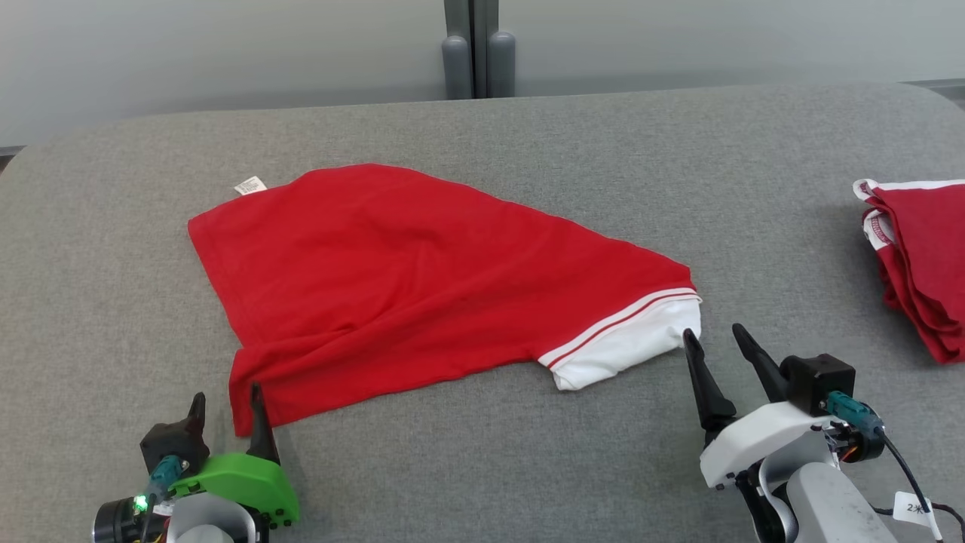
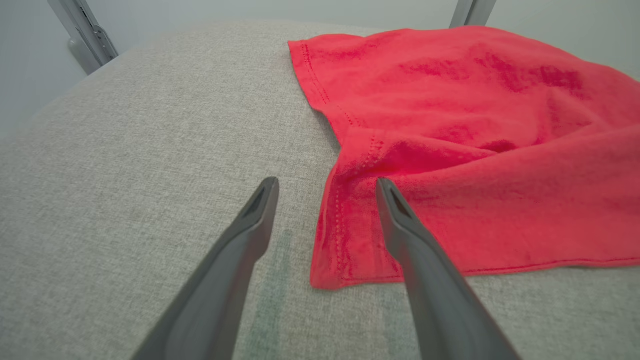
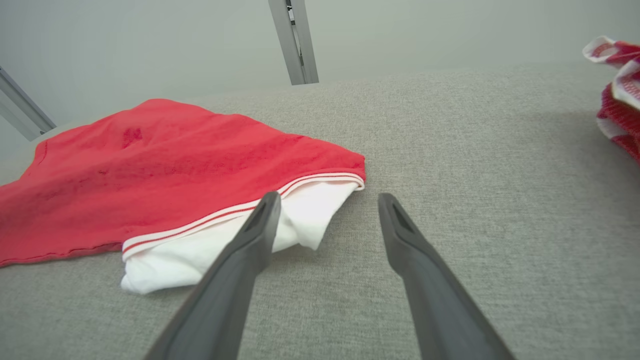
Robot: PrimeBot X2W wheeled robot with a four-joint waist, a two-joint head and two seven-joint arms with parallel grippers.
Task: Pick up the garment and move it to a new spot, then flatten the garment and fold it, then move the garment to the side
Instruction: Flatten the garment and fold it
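The red garment lies spread on the grey padded table, with a white, red-striped end at its right and a small white label at its far left corner. My left gripper is open at the garment's near left corner; in the left wrist view that gripper straddles the hemmed corner, and its right finger lies over the cloth. Just right of the white end, my right gripper stands open. In the right wrist view that gripper holds nothing, its left finger crossing the white cloth.
A pile of folded red and white cloth lies at the table's right edge, also seen in the right wrist view. Two grey posts stand behind the table's far edge, before a pale wall.
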